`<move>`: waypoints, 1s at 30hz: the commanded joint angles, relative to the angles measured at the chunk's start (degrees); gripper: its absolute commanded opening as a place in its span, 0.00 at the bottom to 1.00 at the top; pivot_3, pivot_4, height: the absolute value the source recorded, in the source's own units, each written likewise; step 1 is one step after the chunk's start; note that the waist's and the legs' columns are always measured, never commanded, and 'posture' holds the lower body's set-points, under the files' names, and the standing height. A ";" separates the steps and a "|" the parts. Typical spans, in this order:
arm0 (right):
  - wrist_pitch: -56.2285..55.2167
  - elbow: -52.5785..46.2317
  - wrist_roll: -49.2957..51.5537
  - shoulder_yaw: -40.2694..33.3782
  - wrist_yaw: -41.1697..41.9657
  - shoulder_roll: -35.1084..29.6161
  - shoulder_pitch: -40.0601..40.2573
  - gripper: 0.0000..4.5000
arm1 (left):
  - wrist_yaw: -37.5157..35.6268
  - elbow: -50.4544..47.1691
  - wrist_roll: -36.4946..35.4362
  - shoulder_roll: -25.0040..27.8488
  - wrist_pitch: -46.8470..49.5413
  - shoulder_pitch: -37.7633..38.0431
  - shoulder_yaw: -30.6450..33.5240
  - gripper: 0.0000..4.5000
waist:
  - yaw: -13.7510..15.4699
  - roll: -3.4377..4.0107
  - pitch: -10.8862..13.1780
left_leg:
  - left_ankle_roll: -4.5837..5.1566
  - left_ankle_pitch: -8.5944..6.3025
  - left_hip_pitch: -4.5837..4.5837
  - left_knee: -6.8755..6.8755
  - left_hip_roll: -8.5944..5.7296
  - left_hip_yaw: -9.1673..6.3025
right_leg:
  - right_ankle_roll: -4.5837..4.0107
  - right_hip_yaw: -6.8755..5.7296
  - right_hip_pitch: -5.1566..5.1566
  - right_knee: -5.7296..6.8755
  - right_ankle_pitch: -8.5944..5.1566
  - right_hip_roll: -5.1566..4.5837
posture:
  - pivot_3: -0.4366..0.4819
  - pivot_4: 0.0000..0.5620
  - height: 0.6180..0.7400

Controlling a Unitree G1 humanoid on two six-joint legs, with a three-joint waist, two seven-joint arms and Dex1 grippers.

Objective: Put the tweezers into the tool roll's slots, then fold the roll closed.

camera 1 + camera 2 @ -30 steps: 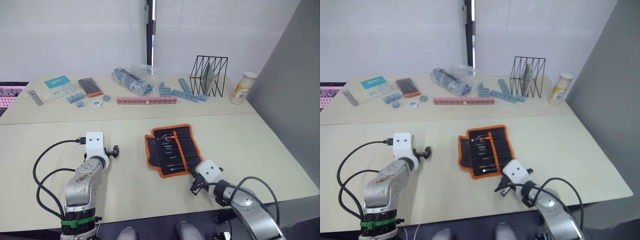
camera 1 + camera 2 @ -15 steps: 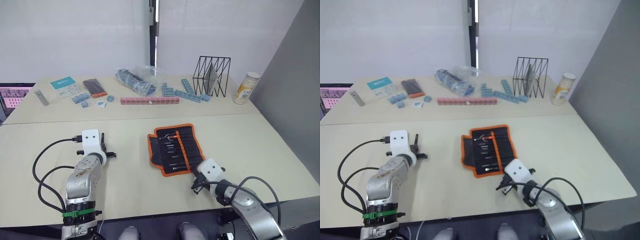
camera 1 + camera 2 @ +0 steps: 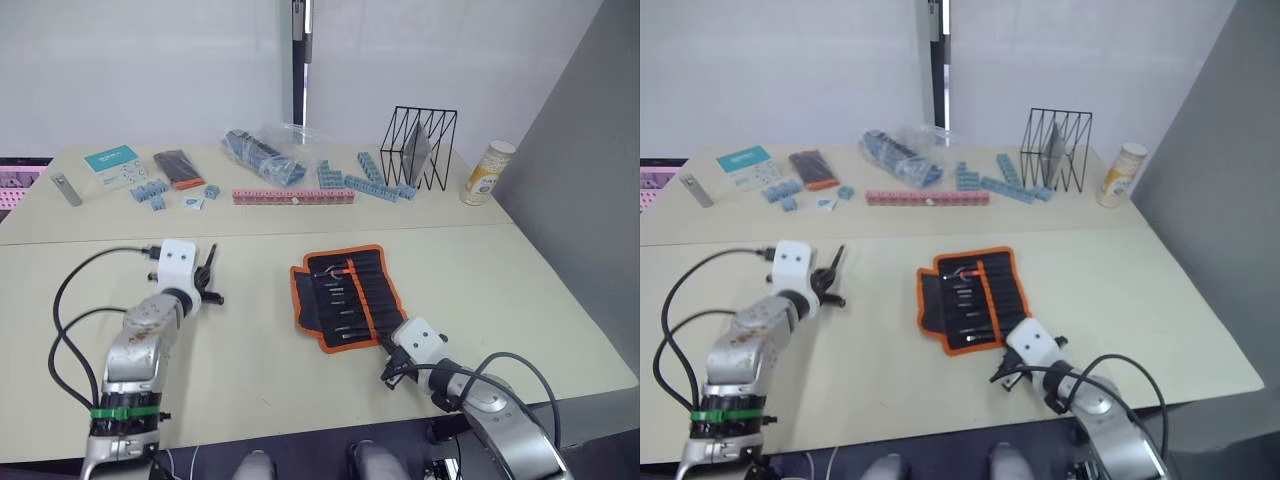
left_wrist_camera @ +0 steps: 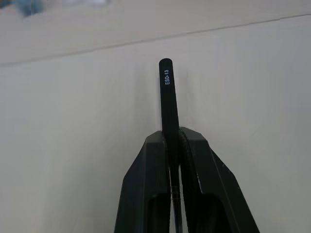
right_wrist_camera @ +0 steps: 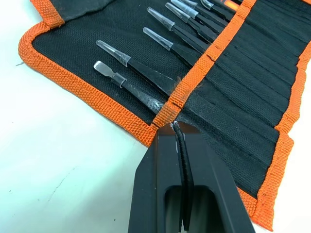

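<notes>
Two tools are working here, well apart from each other. Left tool (image 3: 207, 272) sits toward the left side of the tabletop (image 3: 260, 380), fingers pressed together on a slim black tweezer (image 4: 167, 97) that sticks out past the fingertips; the wrist view shows white "ESD-13" lettering near its end. Right tool (image 5: 179, 133) is down near the front edge, fingers shut, their tips right at the tool roll (image 3: 345, 295), touching the orange edging at the roll's near edge, where the orange inner strip meets it.

Roll itself lies open and flat around the middle of the tabletop, a bit right of centre, tilted slightly. Several tweezers (image 5: 141, 68) are already tucked in the slots (image 5: 228, 53), with clear caps on their pointed ends, lying on the left half of the roll.

Room-wise: lots of bare surface between the left tool and the roll, and to the right of the roll out to the right edge. Clutter is all along the far edge: blue blocks (image 3: 365, 185), a pink strip (image 3: 293, 197), a plastic bag (image 3: 262, 155), a black wire rack (image 3: 420, 150) and a can (image 3: 485, 175) at the far right corner.
</notes>
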 commanded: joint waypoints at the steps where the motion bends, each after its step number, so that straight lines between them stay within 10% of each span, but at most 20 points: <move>1: 3.40 4.89 -1.05 1.56 0.09 -0.41 1.25 0.00 | -13.10 -3.91 -4.78 3.44 -3.65 -4.40 -4.43 0.00 | -0.04 -0.04 0.00 | 0.18 0.12 -0.12 0.00 -0.01 0.00 | 0.06 0.00 -0.09 -0.01 0.23 0.00 | 0.48 0.27 0.98; 12: 3.47 4.87 -1.13 1.95 -0.34 -0.15 1.13 0.00 | -38.67 -3.68 -9.67 7.81 3.62 -18.09 -23.92 0.00 | -0.46 -0.11 0.07 | 0.27 0.16 -0.17 -0.26 0.08 0.05 | 0.04 0.00 -0.41 -0.05 0.52 0.08 | 0.48 0.27 0.98; 30: 1.62 -0.82 0.28 -2.29 -3.91 2.13 3.24 0.00 | -42.68 -1.75 0.05 7.90 4.45 -22.63 -36.37 0.00 | 0.03 0.21 0.36 | 0.46 0.27 -0.54 -0.25 0.06 0.06 | 0.07 0.04 -0.79 0.07 0.54 0.10 | 0.48 0.27 0.98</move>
